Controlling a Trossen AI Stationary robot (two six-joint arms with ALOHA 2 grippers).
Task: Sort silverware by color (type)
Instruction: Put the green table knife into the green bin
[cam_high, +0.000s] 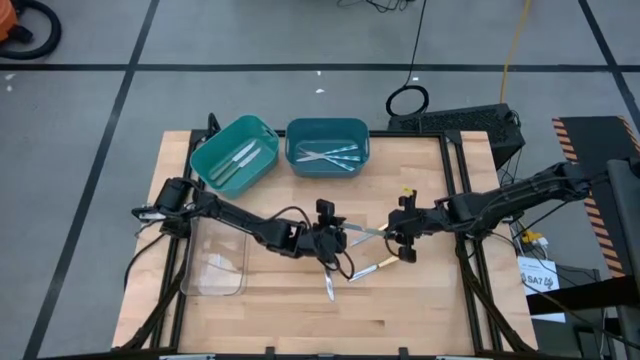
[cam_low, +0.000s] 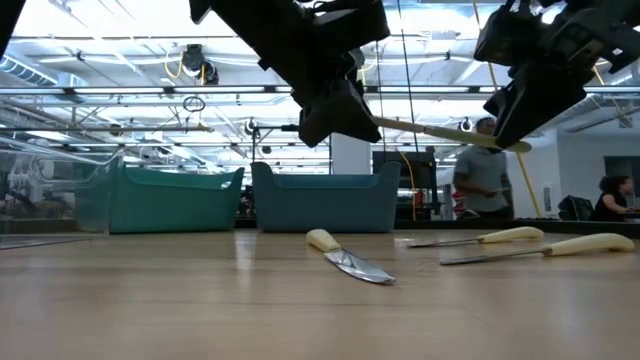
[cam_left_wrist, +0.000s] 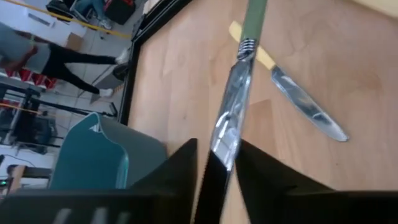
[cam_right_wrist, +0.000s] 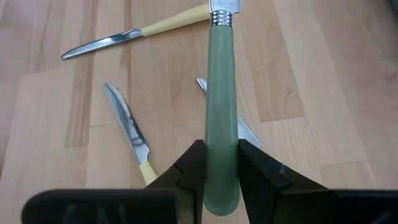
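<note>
Your two grippers meet over the middle of the table (cam_high: 420, 310), one green-handled knife (cam_high: 365, 230) held in the air between them. The left gripper (cam_high: 335, 236) has its fingers closing on the knife's metal blade (cam_left_wrist: 227, 127); the right gripper (cam_high: 400, 232) has its fingers (cam_right_wrist: 186, 165) closed on the pale green handle (cam_right_wrist: 222, 124), near its rounded end. In the low view the knife (cam_low: 440, 133) runs nearly level, well above the wood.

Under the grippers you have three yellow-handled knives lying flat on the table. One knife (cam_high: 328, 287) lies nearest the front edge, below the left gripper. A second (cam_high: 372, 268) lies just under the right gripper, angled. The third is mostly visible from above between the grippers; the right wrist view shows three knives together, one (cam_right_wrist: 134, 36) farther off, one (cam_right_wrist: 130, 134) beside the fingers, one partly hidden behind the green handle. None touches the held knife.

Toward the back, two teal bins stand side by side. The left bin (cam_high: 205, 160) holds pale-handled pieces (cam_high: 240, 156); the right bin (cam_high: 362, 135) holds light-blue-handled pieces (cam_high: 330, 155). A clear tray (cam_high: 195, 285) sits at the table's left, partly under the left arm.

Blades are bright, smooth metal; handles are slim, rounded and matte. The table is light butcher-block wood. People stand in the room behind
</note>
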